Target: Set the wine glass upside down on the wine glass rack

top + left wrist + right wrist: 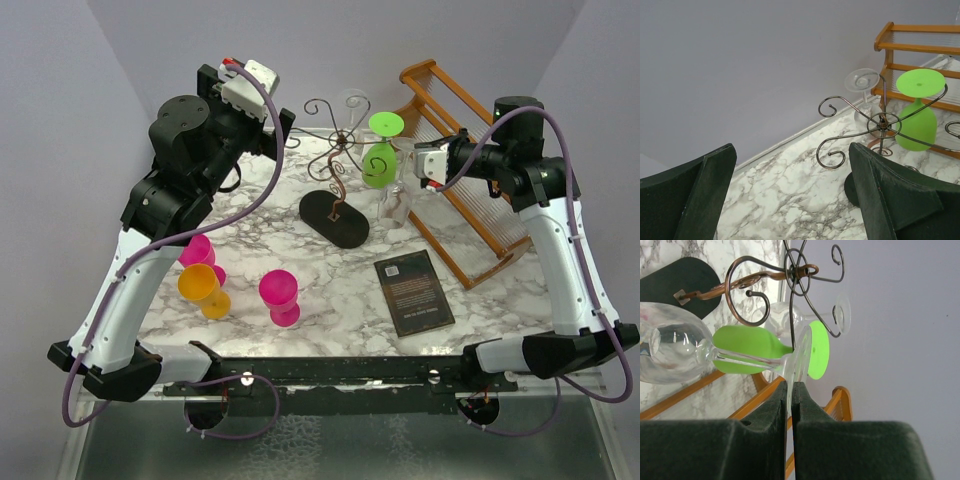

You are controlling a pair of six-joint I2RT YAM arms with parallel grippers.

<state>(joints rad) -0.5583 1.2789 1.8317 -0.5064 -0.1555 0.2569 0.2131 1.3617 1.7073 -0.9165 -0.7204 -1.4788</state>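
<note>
Here, wine glass (675,347): clear, smooth, with a round bowl. Its thin foot disc is pinched edge-on by the right gripper (791,390), and the bowl points away from the fingers. It sits just right of the wine glass rack (335,160).
right gripper: narrow, its dark flat pads clamped on the glass foot.
wine glass rack: thin dark wire with curled arms and a black oval base, mid-table. A green glass (915,125) hangs upside down on it.
left gripper (790,165): spread wide, holding nothing, far left of the rack.

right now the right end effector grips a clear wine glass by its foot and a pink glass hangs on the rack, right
Not pink: the hanging glass on the wine glass rack is green, as the left wrist view shows. The rest holds.
</note>
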